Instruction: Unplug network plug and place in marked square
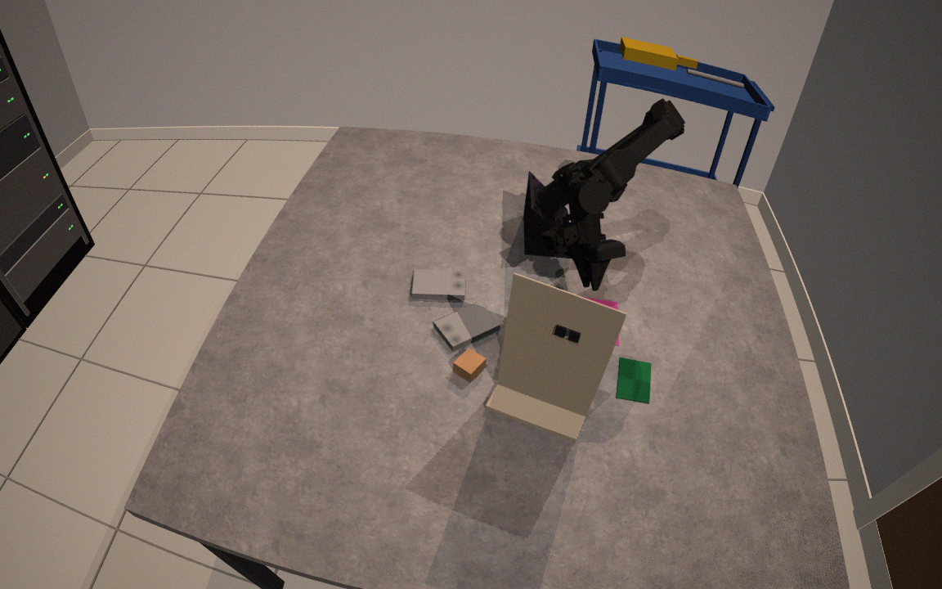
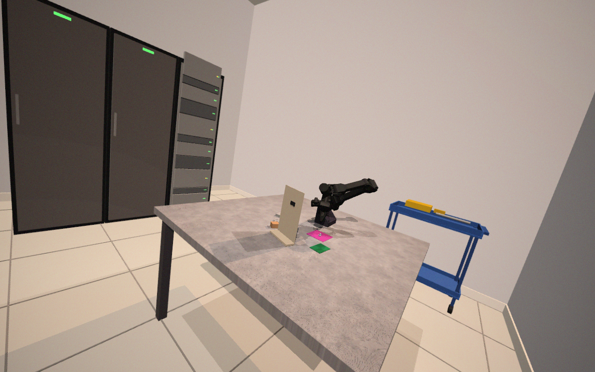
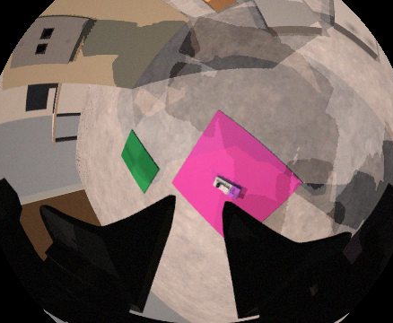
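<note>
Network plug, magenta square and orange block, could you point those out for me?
Network plug (image 2: pixel 319 234) (image 3: pixel 227 187): exterior and wrist views, on its body.
Magenta square (image 1: pixel 603 302) (image 2: pixel 314 235) (image 3: pixel 219 144): top, exterior and wrist views, on its bare surface.
Orange block (image 1: pixel 469 361) (image 2: pixel 274 225) (image 3: pixel 221 4): all three views, on its visible faces.

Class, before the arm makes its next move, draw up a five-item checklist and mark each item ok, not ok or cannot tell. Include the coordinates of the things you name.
1. Plug (image 2: pixel 319 234) (image 3: pixel 227 187) out of the socket: ok, it lies away from the upright panel (image 1: pixel 562 366) (image 2: pixel 291 215).
2. Plug inside the pink square (image 2: pixel 313 235) (image 3: pixel 223 144): ok, pink shows all around it.
3. Plug let go: ok, the gripper (image 1: pixel 591 287) (image 3: pixel 199 205) is open with nothing between its fingers.
4. Gripper off the table: ok, it hangs above.
5. Thin tab undamaged: cannot tell, too small.
</note>
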### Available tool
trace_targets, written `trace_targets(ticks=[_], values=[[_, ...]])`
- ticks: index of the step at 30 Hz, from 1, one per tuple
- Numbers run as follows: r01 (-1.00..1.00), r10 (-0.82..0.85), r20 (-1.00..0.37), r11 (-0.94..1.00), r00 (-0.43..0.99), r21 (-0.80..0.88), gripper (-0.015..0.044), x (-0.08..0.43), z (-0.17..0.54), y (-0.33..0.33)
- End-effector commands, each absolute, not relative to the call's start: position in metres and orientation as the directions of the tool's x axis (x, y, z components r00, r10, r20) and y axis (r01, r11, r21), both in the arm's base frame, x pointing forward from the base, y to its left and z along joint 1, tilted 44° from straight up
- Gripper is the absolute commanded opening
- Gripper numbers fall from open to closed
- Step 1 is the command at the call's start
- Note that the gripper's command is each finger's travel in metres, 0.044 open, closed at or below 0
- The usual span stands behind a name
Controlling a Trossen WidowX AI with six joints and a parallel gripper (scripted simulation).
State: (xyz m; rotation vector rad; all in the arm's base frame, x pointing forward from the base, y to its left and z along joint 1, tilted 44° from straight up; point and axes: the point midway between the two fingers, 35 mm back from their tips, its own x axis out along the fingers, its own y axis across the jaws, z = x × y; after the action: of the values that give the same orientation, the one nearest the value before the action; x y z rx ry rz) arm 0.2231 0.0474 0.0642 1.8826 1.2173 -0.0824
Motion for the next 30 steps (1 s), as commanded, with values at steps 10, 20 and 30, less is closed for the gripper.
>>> trace_targets(ticks=[10, 20, 30], values=[[0.762, 0.715, -0.465, -0.147, 0.523, 0.631, 0.0156, 0.222, 0.075, 0.040], [0.760, 0.716, -0.459, -0.152, 0.526, 0.632, 0.0156, 0.220, 0.083, 0.034], [0.756, 0.718, -0.451, -0.160, 0.531, 0.635, 0.0156, 0.218, 0.092, 0.029]])
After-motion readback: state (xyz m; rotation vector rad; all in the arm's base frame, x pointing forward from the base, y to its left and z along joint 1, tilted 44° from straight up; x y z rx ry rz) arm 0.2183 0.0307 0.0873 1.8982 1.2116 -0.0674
